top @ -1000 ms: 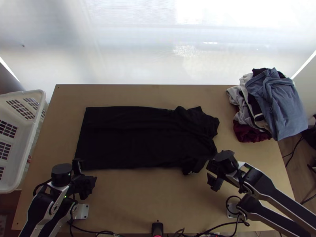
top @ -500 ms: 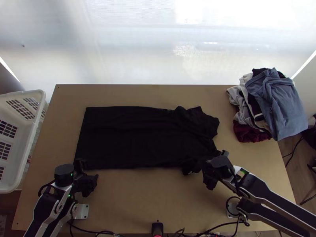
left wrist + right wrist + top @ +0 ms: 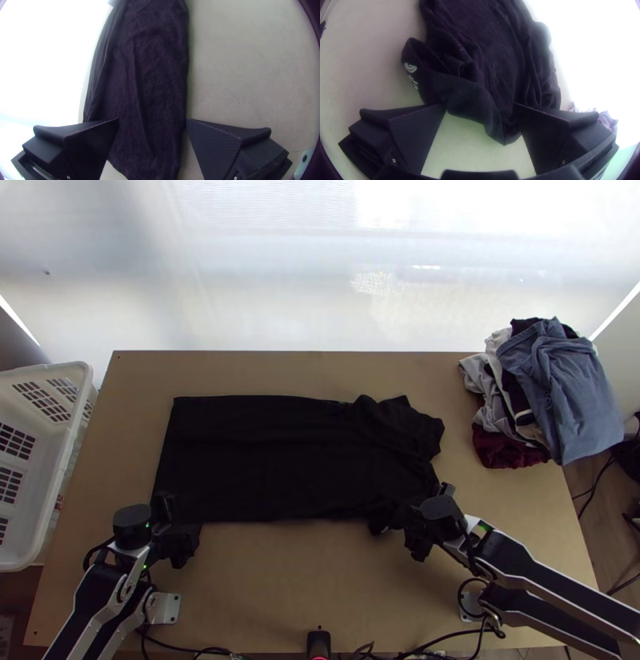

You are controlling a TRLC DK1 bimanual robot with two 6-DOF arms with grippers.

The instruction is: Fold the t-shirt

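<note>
Both left tool (image 3: 173,529) and right tool (image 3: 420,522) stand spread, at lower left and lower right, each obscuring part of black t-shirt (image 3: 280,460). Frame edge crops white basket (image 3: 64,370).

The table (image 3: 304,588) is partly covered by a black shirt (image 3: 280,460), rumpled at one end. Clothes (image 3: 560,388) are heaped at the far right corner.

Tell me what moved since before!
In the top view, the left gripper moved up and slightly right, onto the shirt's edge. The right gripper moved left and a little down, at the shirt's other end. Nothing got grabbed. The shirt and clothes pile stayed put.
</note>
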